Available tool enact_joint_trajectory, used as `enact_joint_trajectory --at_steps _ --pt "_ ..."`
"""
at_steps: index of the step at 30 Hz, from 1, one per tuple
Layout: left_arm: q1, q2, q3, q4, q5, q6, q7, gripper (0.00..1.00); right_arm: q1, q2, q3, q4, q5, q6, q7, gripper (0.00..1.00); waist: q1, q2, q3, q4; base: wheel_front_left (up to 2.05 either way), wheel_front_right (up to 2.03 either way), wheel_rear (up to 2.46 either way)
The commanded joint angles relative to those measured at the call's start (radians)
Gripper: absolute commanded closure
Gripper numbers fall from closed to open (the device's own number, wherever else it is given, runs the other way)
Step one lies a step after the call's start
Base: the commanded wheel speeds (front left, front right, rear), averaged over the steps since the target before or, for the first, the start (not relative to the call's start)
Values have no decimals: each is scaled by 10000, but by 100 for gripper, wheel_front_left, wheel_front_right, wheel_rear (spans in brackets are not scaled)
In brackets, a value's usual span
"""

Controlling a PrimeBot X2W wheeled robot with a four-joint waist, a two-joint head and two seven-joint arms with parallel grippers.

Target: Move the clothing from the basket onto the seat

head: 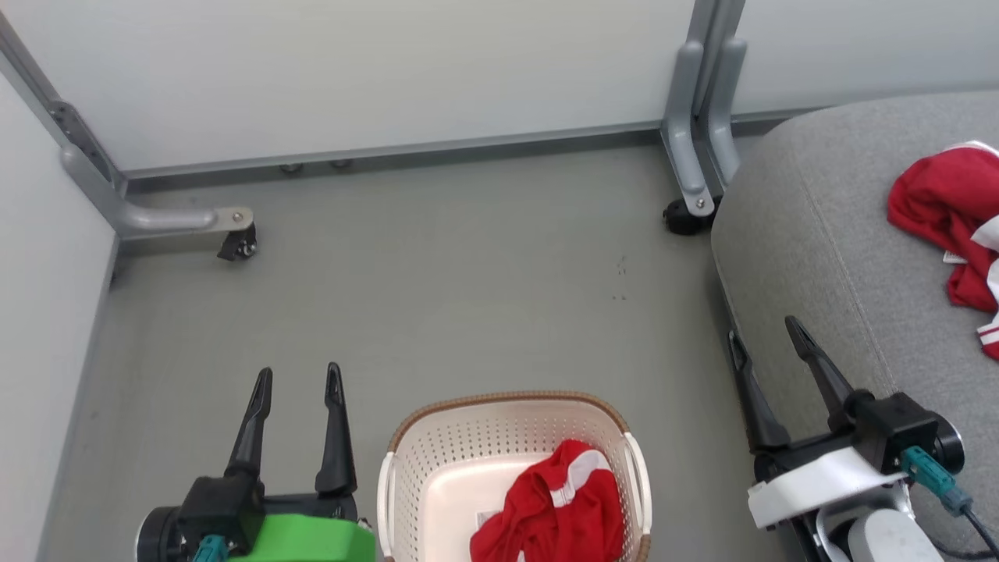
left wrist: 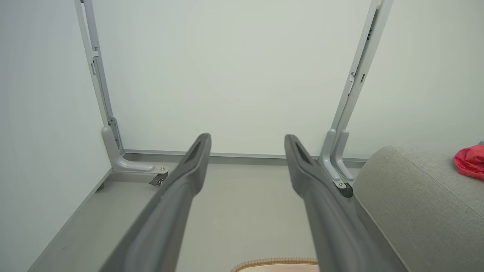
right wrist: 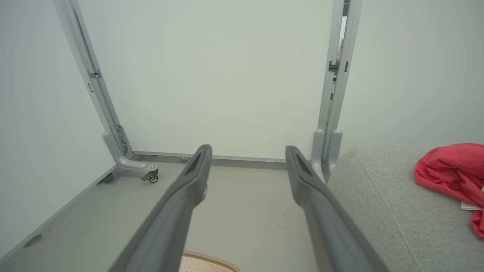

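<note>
One piece across, one to go!
Red clothing (head: pixel 558 507) lies in the basket (head: pixel 507 400); another piece (head: pixel 944 203) sits on the seat (head: pixel 812 234), right of it. Flanking the basket, the left gripper (head: pixel 300 371) and right gripper (head: pixel 761 329) hold their jaws wide and empty. Next up: dip in and pinch.

Two red garments (head: pixel 558 507) (head: pixel 944 203), one basket (head: pixel 499 401), one grey seat (head: pixel 812 234)

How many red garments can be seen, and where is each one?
2. One garment lies in the basket; the other garment lies on the seat. The pile in the basket may hide more.
</note>
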Motion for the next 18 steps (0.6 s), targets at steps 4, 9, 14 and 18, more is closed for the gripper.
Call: enact_joint_trajectory --at_steps 4,9,14,18 --pt "973 -15 246 -760 -93 -283 10 0 958 135 -122 -354 -63 -14 -20 0 1 0 -1289 406 0 0 0" --pt "1723 -18 318 -1051 160 -506 9 0 1755 206 -91 -505 -215 -14 -20 0 1 0 -1667 250 0 0 0" --pt "2352 -18 302 -944 257 -523 9 0 2237 224 -14 -433 -311 -14 -20 0 1 0 -1903 147 0 0 0" --pt "2540 -18 251 -894 369 -591 8 0 2384 251 -1 -399 -328 -14 -20 0 1 0 -1981 109 0 0 0"
